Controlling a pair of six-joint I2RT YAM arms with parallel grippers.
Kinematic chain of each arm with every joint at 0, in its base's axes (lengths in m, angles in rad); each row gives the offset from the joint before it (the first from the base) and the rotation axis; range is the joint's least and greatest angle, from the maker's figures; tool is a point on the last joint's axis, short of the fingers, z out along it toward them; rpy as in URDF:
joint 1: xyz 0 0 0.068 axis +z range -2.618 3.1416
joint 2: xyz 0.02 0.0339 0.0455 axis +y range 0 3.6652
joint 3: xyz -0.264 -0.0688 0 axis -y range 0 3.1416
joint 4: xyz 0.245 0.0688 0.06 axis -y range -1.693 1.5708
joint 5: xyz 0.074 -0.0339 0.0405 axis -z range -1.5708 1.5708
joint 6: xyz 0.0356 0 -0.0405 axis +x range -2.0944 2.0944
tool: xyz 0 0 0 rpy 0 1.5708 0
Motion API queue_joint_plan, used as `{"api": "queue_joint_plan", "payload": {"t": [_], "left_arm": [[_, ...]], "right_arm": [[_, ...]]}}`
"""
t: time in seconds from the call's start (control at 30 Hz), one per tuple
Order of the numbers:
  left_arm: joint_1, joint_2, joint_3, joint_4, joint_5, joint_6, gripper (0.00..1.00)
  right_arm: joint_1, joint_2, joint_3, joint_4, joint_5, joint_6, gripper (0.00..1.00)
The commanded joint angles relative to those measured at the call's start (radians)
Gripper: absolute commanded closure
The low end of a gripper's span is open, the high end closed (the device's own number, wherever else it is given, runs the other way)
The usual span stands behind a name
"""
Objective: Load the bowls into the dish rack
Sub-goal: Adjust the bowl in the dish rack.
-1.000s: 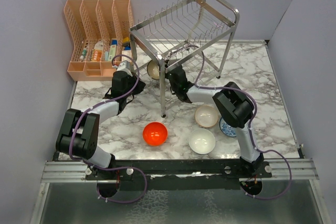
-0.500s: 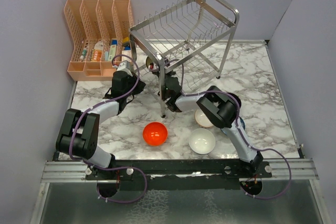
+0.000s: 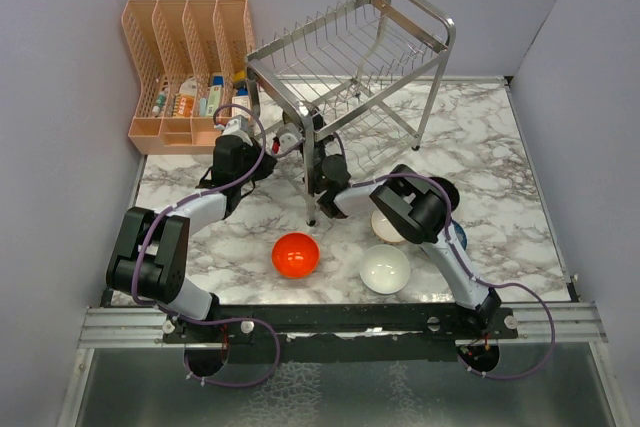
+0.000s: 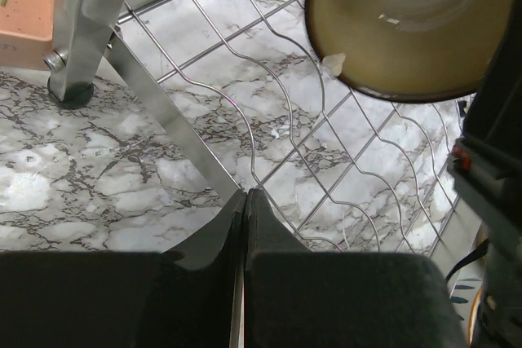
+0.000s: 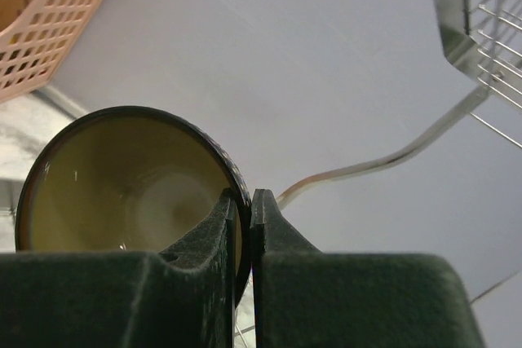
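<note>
The dark brown bowl (image 5: 122,185), cream inside, is pinched by its rim in my shut right gripper (image 5: 249,195). It hangs tilted above the lower wire tier of the steel dish rack (image 3: 350,47), where the left wrist view shows the bowl (image 4: 408,22) at top right. My left gripper (image 4: 245,195) is shut on nothing, low over the marble by a rack leg (image 4: 81,22). On the table lie the red bowl (image 3: 296,254) and the white bowl (image 3: 385,269). The beige-pink bowl (image 3: 383,227) and the blue-patterned bowl (image 3: 459,238) are partly hidden by my right arm.
The peach slotted organiser (image 3: 190,57) with bottles stands at the back left, close to the left gripper. The rack's legs and lower wire grid (image 4: 326,144) surround the right wrist. Grey walls enclose the table on three sides.
The right arm has risen a little under the rack and turned the dark bowl more onto its edge. The left arm has not moved.
</note>
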Motion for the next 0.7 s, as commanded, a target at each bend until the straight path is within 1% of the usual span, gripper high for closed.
{"api": "queue_joint_plan", "payload": {"t": [0.0, 0.07, 0.17, 0.23, 0.4, 0.5, 0.67], "left_arm": [[-0.004, -0.015, 0.013, 0.013, -0.006, 0.015, 1.00], [-0.005, -0.017, 0.014, 0.012, -0.006, 0.016, 1.00], [-0.005, -0.019, 0.015, 0.008, -0.005, 0.016, 1.00], [-0.004, -0.021, 0.017, 0.007, -0.003, 0.014, 1.00], [-0.005, -0.029, 0.017, 0.002, -0.004, 0.018, 1.00], [-0.005, -0.026, 0.017, 0.001, -0.002, 0.017, 1.00], [-0.005, -0.014, 0.023, 0.003, 0.007, 0.016, 1.00]], "right_arm": [[0.017, -0.046, -0.043, 0.015, -0.170, -0.049, 0.99], [0.015, -0.058, -0.043, -0.012, -0.169, -0.035, 0.99], [0.002, -0.095, -0.031, -0.132, -0.189, 0.052, 0.99], [-0.003, -0.101, -0.018, -0.176, -0.206, 0.077, 0.99], [-0.004, -0.069, 0.015, -0.207, -0.221, 0.014, 0.99], [-0.004, -0.073, 0.011, -0.249, -0.245, -0.012, 0.99], [-0.004, -0.067, 0.012, -0.272, -0.271, -0.080, 0.99]]}}
